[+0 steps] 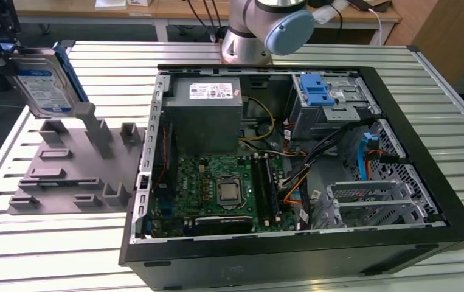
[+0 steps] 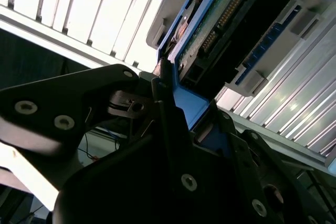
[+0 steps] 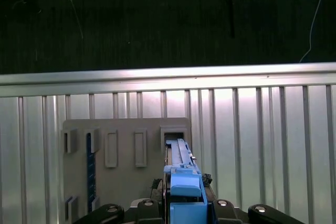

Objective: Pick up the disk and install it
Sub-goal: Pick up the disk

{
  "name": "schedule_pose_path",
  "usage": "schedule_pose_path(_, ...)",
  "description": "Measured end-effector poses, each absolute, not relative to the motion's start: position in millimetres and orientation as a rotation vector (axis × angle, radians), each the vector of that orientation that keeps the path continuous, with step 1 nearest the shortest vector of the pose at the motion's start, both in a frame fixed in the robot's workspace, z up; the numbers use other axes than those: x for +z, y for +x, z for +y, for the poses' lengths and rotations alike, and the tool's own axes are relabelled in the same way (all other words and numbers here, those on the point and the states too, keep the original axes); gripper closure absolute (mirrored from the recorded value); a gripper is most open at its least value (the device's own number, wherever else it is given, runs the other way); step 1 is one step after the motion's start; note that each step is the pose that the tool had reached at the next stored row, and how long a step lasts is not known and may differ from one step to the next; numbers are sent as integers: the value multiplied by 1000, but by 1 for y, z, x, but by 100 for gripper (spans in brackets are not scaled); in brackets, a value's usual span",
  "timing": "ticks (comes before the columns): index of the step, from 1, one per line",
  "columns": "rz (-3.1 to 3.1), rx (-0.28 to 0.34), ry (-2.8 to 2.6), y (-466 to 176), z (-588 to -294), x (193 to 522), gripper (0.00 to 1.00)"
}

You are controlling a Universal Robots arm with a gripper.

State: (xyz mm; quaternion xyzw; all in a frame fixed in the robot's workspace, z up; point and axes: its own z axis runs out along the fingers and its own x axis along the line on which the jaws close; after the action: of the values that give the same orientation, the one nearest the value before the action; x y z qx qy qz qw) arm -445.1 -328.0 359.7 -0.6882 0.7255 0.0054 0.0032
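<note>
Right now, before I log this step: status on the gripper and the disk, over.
Gripper shut on disk, at its blue carrier. Disk upright over grey fixture, outside computer case. Case open, at exterior view's right.

The gripper [image 2: 181, 106] — in both wrist views — is clamped on the disk [image 2: 210, 30].

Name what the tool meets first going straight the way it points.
Holding the disk, the tool points down at the grey holder block; that slotted block comes first, though depth is unclear.
</note>
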Motion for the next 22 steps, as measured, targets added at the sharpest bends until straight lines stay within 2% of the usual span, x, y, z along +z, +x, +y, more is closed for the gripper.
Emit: schedule_pose_path(22,2275,17,-2158,-445,-328,397,64)
